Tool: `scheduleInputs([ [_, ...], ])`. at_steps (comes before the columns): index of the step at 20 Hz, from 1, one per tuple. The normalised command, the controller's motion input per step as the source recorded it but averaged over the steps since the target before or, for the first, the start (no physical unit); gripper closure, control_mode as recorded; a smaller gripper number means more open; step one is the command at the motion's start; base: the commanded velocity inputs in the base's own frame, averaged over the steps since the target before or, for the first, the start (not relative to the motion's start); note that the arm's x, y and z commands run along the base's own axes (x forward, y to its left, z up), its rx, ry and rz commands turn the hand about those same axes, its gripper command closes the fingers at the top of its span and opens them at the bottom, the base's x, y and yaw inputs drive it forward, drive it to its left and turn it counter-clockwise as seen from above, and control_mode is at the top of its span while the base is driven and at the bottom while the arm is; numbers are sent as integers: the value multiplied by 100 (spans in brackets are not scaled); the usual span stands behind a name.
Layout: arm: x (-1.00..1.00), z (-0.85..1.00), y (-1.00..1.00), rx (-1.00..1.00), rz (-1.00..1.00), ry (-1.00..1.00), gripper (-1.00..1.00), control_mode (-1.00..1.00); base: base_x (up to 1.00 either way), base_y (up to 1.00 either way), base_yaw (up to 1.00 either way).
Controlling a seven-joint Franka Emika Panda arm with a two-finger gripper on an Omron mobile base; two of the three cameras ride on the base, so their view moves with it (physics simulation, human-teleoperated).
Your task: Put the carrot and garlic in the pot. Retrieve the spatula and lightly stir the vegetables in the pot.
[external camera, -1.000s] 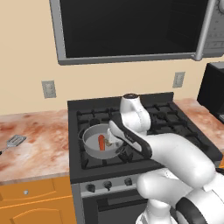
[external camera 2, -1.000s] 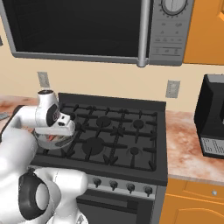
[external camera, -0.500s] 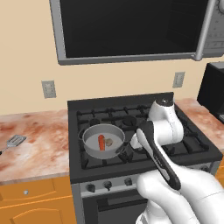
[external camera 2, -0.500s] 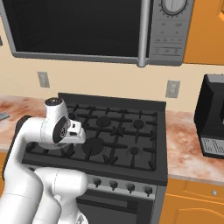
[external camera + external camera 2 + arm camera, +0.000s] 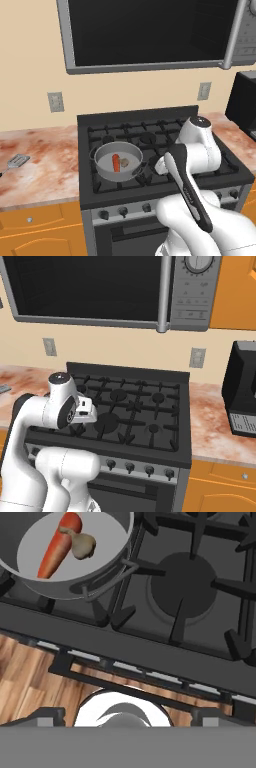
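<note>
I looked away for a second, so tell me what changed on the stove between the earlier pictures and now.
The arm swung away from the pot toward the right side of the stove, and the open gripper now sits beside the pot rather than over it. It holds nothing. The carrot and garlic stayed lying in the pot, and the spatula stayed on the counter to the left.

- Pot (image 5: 30, 582): cut off by the top and left edges of the hand view; only part of its rim and floor shows.
- Carrot (image 5: 57, 544): thick end just touches the top edge.
- Spatula (image 5: 15, 162): handle runs off the left edge of the left base view; blade slots too small to tell.
</note>
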Motion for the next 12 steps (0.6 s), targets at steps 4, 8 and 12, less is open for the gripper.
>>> scheduleInputs([
  [4,0,0,0,0,0,0,-100,-100,0,0,0],
  [8,-7,0,3,0,0,0,-100,100,-55,29,-6],
  [12,0,0,0,0,0,0,-100,100,-88,91,-20],
])
